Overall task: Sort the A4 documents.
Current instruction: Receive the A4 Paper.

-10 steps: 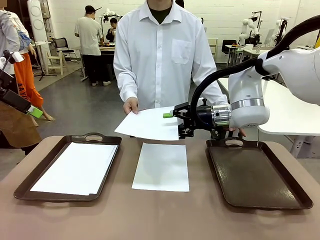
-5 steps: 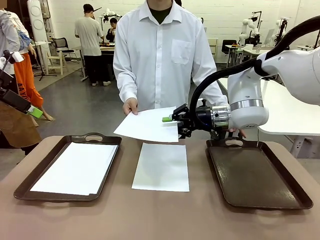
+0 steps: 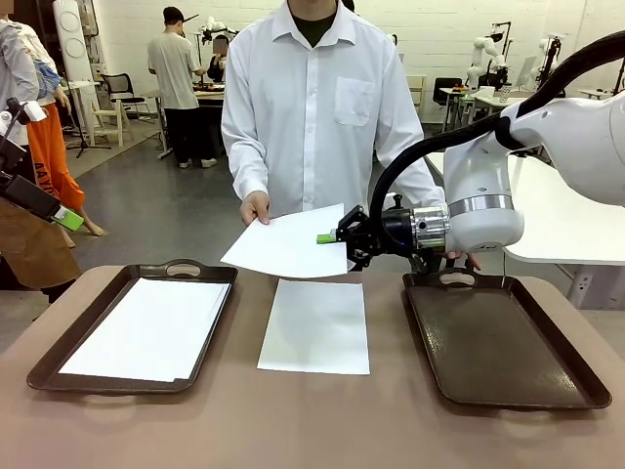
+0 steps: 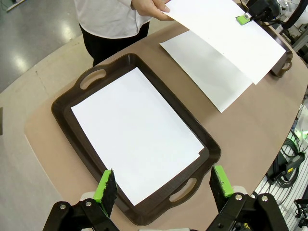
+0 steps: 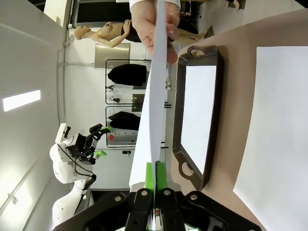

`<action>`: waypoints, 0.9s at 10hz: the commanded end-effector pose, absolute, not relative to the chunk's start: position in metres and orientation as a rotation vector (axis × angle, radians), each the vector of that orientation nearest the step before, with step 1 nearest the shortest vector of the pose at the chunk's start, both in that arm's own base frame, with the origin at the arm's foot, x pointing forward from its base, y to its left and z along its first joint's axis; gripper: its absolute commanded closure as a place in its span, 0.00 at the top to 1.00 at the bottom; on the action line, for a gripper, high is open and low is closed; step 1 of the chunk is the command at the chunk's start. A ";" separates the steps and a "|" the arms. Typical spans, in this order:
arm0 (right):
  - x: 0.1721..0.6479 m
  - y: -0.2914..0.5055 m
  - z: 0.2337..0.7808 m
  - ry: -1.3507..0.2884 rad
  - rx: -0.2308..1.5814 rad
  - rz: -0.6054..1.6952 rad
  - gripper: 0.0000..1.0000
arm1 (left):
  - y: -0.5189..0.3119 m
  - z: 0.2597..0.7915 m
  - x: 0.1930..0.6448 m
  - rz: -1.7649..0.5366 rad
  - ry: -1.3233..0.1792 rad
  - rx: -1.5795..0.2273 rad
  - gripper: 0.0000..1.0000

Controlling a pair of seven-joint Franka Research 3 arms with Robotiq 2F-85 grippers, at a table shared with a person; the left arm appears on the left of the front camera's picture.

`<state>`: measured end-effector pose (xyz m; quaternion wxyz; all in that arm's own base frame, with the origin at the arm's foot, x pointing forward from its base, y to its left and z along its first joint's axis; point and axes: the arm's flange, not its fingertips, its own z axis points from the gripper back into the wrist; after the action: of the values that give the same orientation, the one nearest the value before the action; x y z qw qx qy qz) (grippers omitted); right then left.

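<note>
A person's hand (image 3: 256,206) holds one A4 document (image 3: 288,242) in the air above the table's far edge. My right gripper (image 3: 327,237) is shut on that sheet's right edge. In the right wrist view the sheet (image 5: 156,96) runs edge-on between the closed green pads (image 5: 149,176). Another A4 document (image 3: 314,325) lies flat at the table's middle. A stack of sheets (image 3: 146,327) rests in the left tray (image 3: 44,366). My left gripper (image 4: 164,183) hangs open high above that tray (image 4: 62,103), with nothing between its fingers.
An empty dark brown tray (image 3: 498,342) sits on the right of the table, under my right arm. The person stands close against the far edge. Bare tabletop (image 3: 312,420) runs along the near edge.
My right gripper's jaws have shut onto the edge of the sheet the person holds out. The sheet's right side has lifted slightly. The left arm has not moved.
</note>
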<state>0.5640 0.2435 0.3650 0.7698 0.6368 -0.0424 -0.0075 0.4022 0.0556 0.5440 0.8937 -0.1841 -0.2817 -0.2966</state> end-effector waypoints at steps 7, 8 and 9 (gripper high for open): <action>0.564 0.245 0.365 -0.093 1.379 -0.016 0.00 | 0.055 0.543 0.401 -0.625 -0.584 -0.377 1.00; 0.564 0.245 0.365 -0.093 1.379 -0.016 0.00 | 0.055 0.543 0.401 -0.625 -0.584 -0.377 1.00; 0.564 0.245 0.365 -0.093 1.379 -0.016 0.00 | 0.055 0.543 0.401 -0.625 -0.584 -0.377 1.00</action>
<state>0.5639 0.2436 0.3657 0.7703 0.6361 -0.0435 -0.0076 0.4022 0.0556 0.5440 0.8937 -0.1841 -0.2817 -0.2966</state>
